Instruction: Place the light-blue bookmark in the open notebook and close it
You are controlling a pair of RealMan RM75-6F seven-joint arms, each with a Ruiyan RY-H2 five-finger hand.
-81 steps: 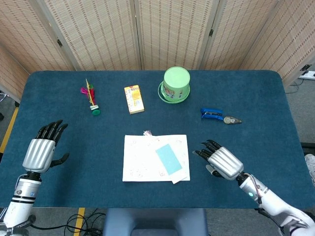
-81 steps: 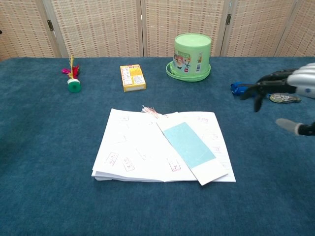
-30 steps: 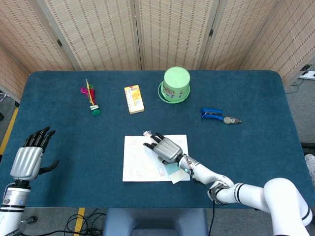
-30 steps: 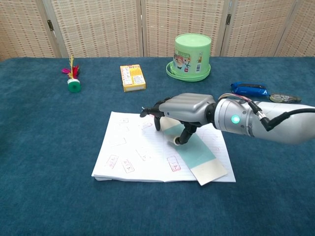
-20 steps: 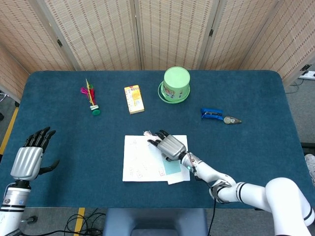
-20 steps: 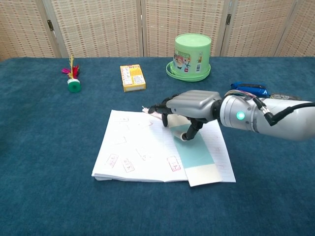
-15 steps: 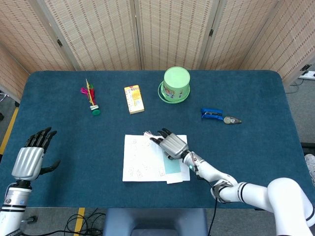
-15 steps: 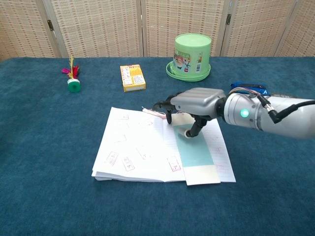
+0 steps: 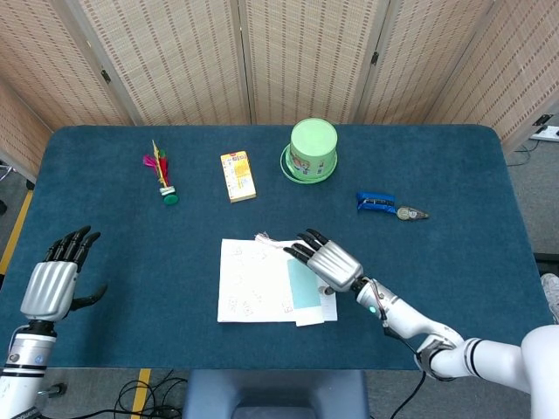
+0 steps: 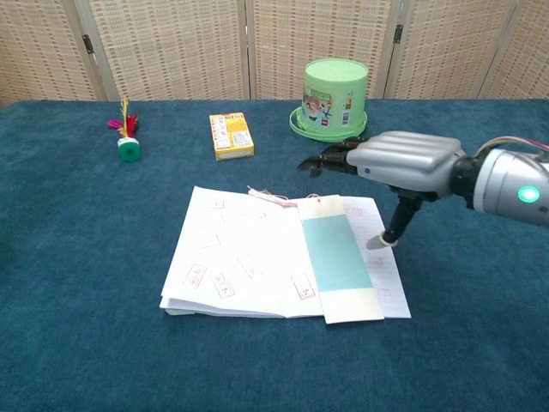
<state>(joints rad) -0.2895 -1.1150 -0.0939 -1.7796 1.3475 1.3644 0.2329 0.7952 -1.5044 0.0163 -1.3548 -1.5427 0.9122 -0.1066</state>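
Light-blue bookmark (image 10: 336, 253) lies flat on the right page of the open notebook (image 10: 240, 253), low in the frame's centre.

On the dark blue worktop (image 9: 454, 175), the right robot hand (image 10: 396, 168) hovers over the notebook's right edge, fingers spread and holding nothing, thumb pointing down beside the page. The left robot hand (image 9: 57, 278) sits at the lower left of the head view, fingers apart, empty. Along the upper part stand a green tub (image 10: 335, 96), a yellow box (image 10: 231, 136), a feathered shuttlecock (image 10: 126, 137) and, at right, a blue packet (image 9: 376, 202).
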